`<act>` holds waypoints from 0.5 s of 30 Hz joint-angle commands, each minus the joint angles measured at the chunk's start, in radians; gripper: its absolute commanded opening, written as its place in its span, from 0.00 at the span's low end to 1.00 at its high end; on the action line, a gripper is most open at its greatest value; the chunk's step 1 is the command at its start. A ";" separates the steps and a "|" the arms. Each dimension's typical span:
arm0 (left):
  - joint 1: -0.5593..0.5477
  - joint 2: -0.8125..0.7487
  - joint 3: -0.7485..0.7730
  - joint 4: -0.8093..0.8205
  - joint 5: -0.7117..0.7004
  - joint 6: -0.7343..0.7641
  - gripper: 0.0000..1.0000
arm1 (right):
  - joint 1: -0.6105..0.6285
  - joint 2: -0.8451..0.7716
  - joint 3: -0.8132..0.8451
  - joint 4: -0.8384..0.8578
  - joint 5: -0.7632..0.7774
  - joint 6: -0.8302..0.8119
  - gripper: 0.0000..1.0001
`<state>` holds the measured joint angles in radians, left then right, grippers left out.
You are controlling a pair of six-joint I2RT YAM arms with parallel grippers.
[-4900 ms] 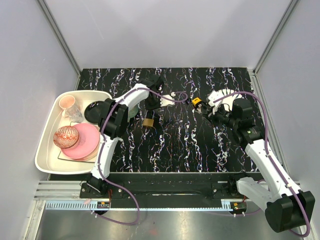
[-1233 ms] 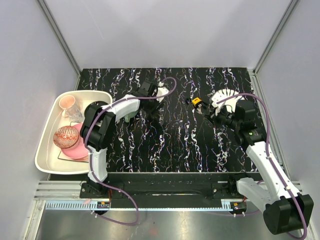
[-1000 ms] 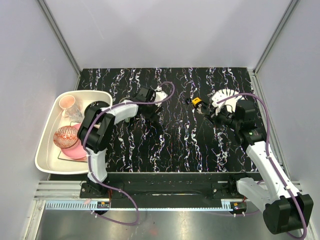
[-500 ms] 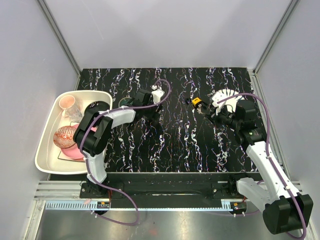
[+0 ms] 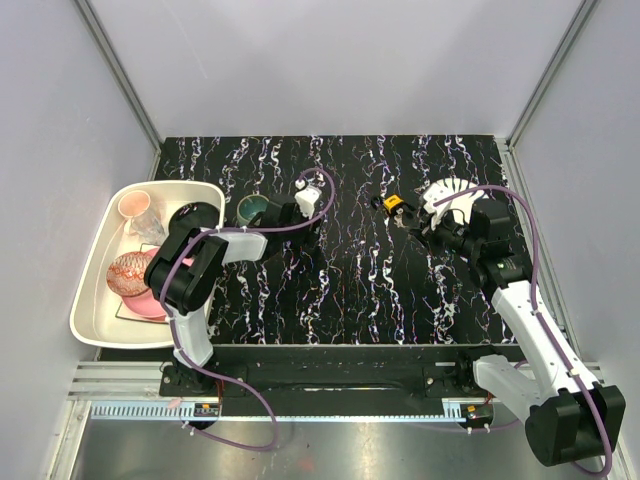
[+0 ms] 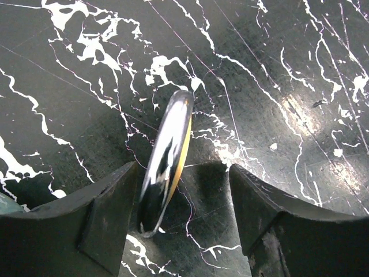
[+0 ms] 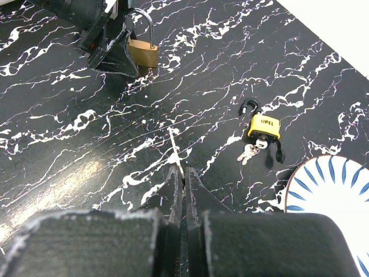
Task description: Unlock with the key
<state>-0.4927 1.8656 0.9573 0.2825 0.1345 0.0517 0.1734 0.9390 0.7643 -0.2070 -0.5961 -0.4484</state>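
Item, task piece: brass padlock (image 7: 143,55), left of centre on the black marbled table (image 5: 360,290), standing up on its edge with the shackle uppermost. My left wrist view shows it edge-on and leaning a little. Item: left gripper (image 6: 181,170), down at the table with its fingers (image 6: 98,219) spread wide. The padlock sits between them, nearer the one on the left of that view. I cannot tell whether it touches either, and nothing is clamped. Item: right gripper (image 7: 183,176), fingers pinched tight on the key (image 7: 174,151), whose thin blade juts forward from the tips. It hangs above the table's right half, well apart from the brass padlock. Item: yellow padlock (image 7: 264,127), lying near the right gripper with a small bunch of keys (image 7: 249,152) touching it. Item: blue-striped plate (image 7: 334,190), near the yellow padlock. Item: teal bowl (image 5: 251,208), just beside the left arm. Item: white tray (image 5: 90,300) at the table's left edge, holding a pink plate (image 5: 175,290) and other crockery.
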 commanded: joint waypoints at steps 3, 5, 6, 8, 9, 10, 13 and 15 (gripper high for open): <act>0.000 -0.026 -0.009 0.149 -0.012 -0.049 0.66 | -0.012 -0.005 0.000 0.041 -0.024 -0.004 0.00; -0.001 -0.022 -0.005 0.147 -0.012 -0.049 0.65 | -0.018 -0.011 0.000 0.041 -0.027 -0.003 0.00; -0.001 -0.019 -0.002 0.146 -0.010 -0.049 0.63 | -0.020 -0.012 0.000 0.041 -0.028 -0.001 0.00; -0.001 -0.013 0.000 0.147 -0.007 -0.049 0.60 | -0.029 -0.017 0.000 0.040 -0.033 0.002 0.00; -0.001 -0.010 0.001 0.147 -0.009 -0.047 0.58 | -0.031 -0.017 0.000 0.041 -0.036 0.002 0.00; -0.001 -0.005 0.003 0.147 -0.009 -0.049 0.56 | -0.031 -0.019 0.000 0.041 -0.037 0.004 0.00; -0.001 -0.002 0.009 0.136 -0.015 -0.076 0.54 | -0.034 -0.017 0.000 0.040 -0.037 0.002 0.00; -0.001 0.003 0.012 0.136 -0.018 -0.075 0.51 | -0.035 -0.014 0.000 0.041 -0.037 0.004 0.00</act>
<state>-0.4927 1.8656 0.9443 0.3569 0.1276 -0.0029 0.1455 0.9386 0.7643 -0.2070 -0.6132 -0.4480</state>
